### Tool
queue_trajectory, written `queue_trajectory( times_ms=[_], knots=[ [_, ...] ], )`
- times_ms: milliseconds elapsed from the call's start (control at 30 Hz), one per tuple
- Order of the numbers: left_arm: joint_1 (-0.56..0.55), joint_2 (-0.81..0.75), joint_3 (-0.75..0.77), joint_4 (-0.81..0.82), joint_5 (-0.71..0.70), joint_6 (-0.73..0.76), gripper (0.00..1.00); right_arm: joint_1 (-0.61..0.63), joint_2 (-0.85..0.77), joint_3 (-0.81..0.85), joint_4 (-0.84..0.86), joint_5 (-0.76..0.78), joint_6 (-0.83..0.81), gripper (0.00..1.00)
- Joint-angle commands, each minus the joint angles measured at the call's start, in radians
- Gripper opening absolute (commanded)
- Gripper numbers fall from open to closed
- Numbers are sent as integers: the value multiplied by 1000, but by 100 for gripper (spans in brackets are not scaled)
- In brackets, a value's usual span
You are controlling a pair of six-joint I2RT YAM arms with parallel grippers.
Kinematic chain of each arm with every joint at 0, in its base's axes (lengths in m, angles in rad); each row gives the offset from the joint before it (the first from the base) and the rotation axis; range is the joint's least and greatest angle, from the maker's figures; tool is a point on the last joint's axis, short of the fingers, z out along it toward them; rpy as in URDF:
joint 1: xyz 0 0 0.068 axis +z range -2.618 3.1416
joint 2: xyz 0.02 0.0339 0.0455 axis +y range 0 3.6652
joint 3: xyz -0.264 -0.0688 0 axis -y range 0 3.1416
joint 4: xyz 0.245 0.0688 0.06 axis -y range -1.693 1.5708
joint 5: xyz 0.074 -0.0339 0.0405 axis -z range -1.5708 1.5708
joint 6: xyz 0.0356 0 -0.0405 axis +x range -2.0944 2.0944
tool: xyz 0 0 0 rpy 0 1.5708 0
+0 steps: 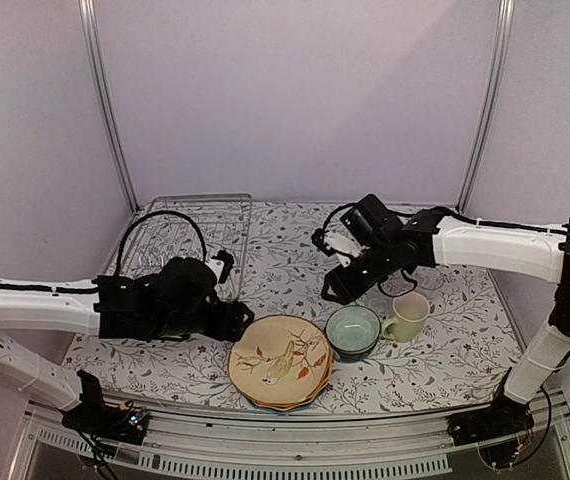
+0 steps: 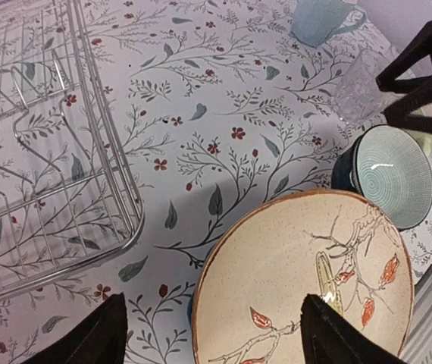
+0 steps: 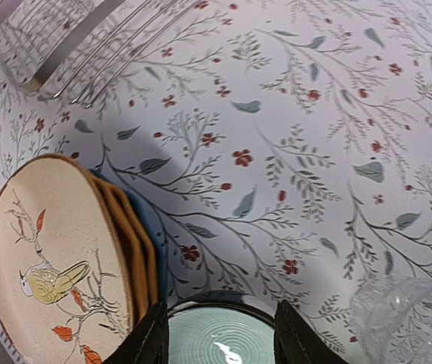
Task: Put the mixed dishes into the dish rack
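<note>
Hovering open, left pincer [image 2: 214,315] over plate [image 2: 292,265] rim; right pincer [image 3: 220,315] (spread) above bowl [image 3: 216,341].

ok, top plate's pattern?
Speckled tan plate, yellow bird on orange-leafed branch; right wrist shows it best.

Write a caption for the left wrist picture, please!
Open left fingers hover above the bird-patterned plate, between the wire dish rack and a teal bowl.
</note>
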Motion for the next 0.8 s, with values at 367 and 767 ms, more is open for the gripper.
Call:
queue_trajectory(
  times_ms=[367,767],
  knots=[
    [-5,102,107,104,-65,116,79,-573,48,164,2,170,30,50],
    [-4,144,121,129,-70,128,82,-601,294,349,-34,70,-9,51]
  ],
)
